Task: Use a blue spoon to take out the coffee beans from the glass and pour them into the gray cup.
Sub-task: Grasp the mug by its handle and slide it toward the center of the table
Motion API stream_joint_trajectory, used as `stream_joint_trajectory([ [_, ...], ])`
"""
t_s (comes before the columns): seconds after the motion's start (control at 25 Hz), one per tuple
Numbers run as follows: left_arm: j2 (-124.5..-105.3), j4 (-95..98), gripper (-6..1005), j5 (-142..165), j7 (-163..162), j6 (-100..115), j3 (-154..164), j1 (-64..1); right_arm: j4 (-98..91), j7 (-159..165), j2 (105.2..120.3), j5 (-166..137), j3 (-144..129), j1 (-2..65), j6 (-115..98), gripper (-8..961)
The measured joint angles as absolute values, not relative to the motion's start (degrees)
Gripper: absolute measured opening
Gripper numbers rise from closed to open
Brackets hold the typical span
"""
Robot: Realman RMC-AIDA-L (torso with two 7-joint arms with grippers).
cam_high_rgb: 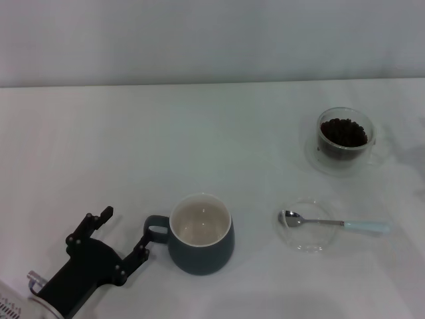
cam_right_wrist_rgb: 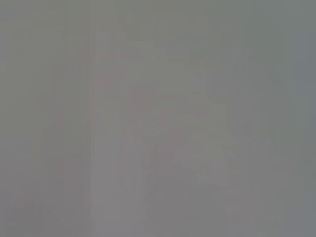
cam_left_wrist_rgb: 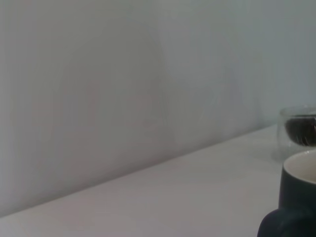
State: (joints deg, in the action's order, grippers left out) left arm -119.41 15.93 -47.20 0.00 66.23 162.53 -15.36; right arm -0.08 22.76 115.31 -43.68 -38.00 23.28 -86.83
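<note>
Spoon waits untouched as left gripper flanks the cup

Spoon (cam_high_rgb: 332, 222) lies across a flat clear dish (cam_high_rgb: 302, 240) on the white table (cam_high_rgb: 199, 133), silver bowl toward the cup, pale-blue handle pointing away to the robot's right. Its long axis runs side to side in the head view. The gray cup (cam_high_rgb: 200, 234) stands near the table's front edge, its cream inside bare. The left gripper (cam_high_rgb: 116, 236) sits just beside the cup's loop handle, fingers spread wide and holding nothing. Well beyond the spoon, the glass (cam_high_rgb: 343, 141) holds its heap of beans (cam_high_rgb: 343, 132). The right gripper appears in no view, and its wrist camera shows only a blank gray field. Judging by the layout, the spoon lies on the right arm's side, with the cup standing between it and the left gripper, so the pickup likely falls to the right arm, closing across the handle.
</note>
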Motion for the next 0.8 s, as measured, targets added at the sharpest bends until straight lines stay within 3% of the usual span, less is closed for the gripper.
stream_joint_trajectory([
  [0.8, -119.35, 15.4, 861, -46.1, 0.0, 72.4, 162.4, -12.5, 0.2, 24.5, 115.31, -43.7, -38.1, 23.2, -86.9, 868],
])
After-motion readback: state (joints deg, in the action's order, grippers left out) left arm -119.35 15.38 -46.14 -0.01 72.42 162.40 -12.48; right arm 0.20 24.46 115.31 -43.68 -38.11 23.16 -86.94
